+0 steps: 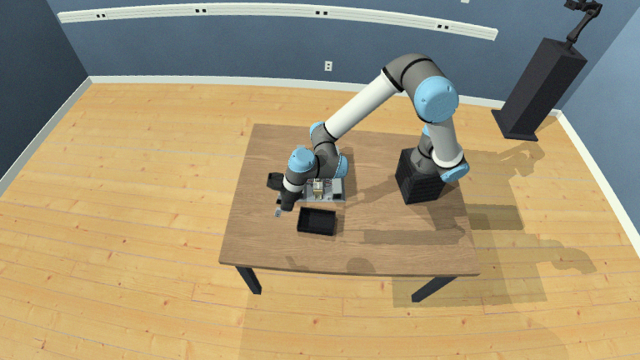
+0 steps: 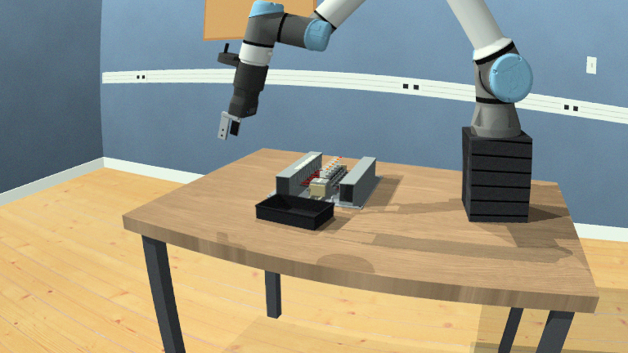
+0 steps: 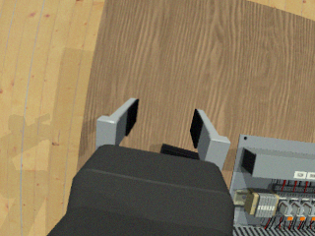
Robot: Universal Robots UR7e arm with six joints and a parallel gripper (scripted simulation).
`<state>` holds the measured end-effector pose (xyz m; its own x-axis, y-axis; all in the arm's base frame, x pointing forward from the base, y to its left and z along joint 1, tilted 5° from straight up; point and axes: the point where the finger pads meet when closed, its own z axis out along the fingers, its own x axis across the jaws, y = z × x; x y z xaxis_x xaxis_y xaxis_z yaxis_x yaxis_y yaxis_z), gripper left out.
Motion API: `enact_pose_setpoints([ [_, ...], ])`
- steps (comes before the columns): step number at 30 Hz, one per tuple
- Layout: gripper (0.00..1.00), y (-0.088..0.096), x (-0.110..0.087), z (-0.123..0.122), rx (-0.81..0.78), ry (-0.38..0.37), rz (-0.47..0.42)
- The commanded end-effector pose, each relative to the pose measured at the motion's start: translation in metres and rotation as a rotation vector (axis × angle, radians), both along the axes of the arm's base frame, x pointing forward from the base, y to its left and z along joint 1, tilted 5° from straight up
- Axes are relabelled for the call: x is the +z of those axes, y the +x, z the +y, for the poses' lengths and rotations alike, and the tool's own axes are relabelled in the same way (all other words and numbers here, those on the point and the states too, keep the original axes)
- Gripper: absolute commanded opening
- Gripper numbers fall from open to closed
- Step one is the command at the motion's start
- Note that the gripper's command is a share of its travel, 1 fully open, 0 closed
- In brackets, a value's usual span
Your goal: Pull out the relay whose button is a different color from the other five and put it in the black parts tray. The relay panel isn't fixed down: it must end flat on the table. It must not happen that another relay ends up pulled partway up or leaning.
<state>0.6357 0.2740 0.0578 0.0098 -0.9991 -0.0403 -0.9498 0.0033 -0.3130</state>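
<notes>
The grey relay panel (image 1: 338, 189) (image 2: 358, 178) (image 3: 276, 160) lies flat on the wooden table (image 1: 377, 242) (image 2: 416, 247) (image 3: 197, 39). A row of relays (image 2: 330, 169) (image 3: 289, 212) with small orange-red buttons runs between its two grey ducts. The terminal block at the tray end (image 1: 318, 191) (image 2: 318, 188) (image 3: 258, 203) looks cream; I cannot tell which button colour differs. The black parts tray (image 1: 316, 228) (image 2: 296, 214) stands empty, just clear of the panel's near end. My gripper (image 1: 278, 212) (image 2: 228, 127) (image 3: 164, 115) is open and empty, high above the table, to the left of panel and tray.
The arm's black base block (image 1: 420, 186) (image 2: 496, 178) stands on the table's right side. The table edge (image 2: 138, 221) lies roughly below the gripper. A black pedestal (image 1: 542, 87) stands in the far room corner.
</notes>
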Motion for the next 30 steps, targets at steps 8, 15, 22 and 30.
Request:
enact_pose_setpoints([
  [8, 1.0, 0.0004, 0.001, 0.0001, 0.0, 0.001, -0.002],
  [15, 1.0, 0.0004, 0.001, 0.0001, 0.0, 0.001, -0.002],
  [22, 0.98, 0.0004, 0.001, 0.0001, 0.0, 0.001, -0.002],
  [30, 0.98, 0.0004, 0.001, 0.0001, 0.0, 0.001, -0.002],
])
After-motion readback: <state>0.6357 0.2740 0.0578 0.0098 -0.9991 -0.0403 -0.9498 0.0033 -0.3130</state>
